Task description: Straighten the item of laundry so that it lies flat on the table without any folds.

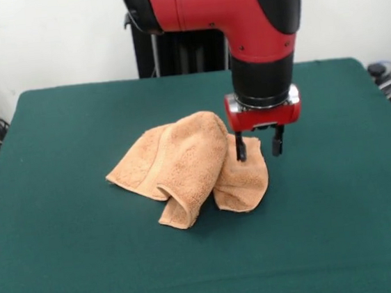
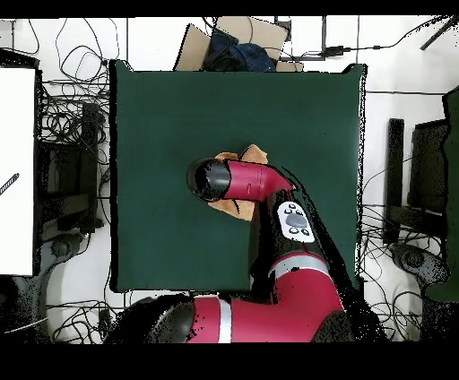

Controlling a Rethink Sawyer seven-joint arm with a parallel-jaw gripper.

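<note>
While bunched in folds mid-table [image 1: 69, 272], towel [image 1: 183, 162] lies humped, unflattened. Claw [image 1: 259, 144] spread, empty, poised at towel's 3 o'clock edge.

We're looking at a robotics lab: a red and black arm [image 1: 238, 16] stands over a green felt counter [image 1: 89, 269], tangled cables [image 2: 67, 116] sprawl across the white floor on every side, and dark equipment [image 2: 421, 179] sits at the frame's right edge.
</note>
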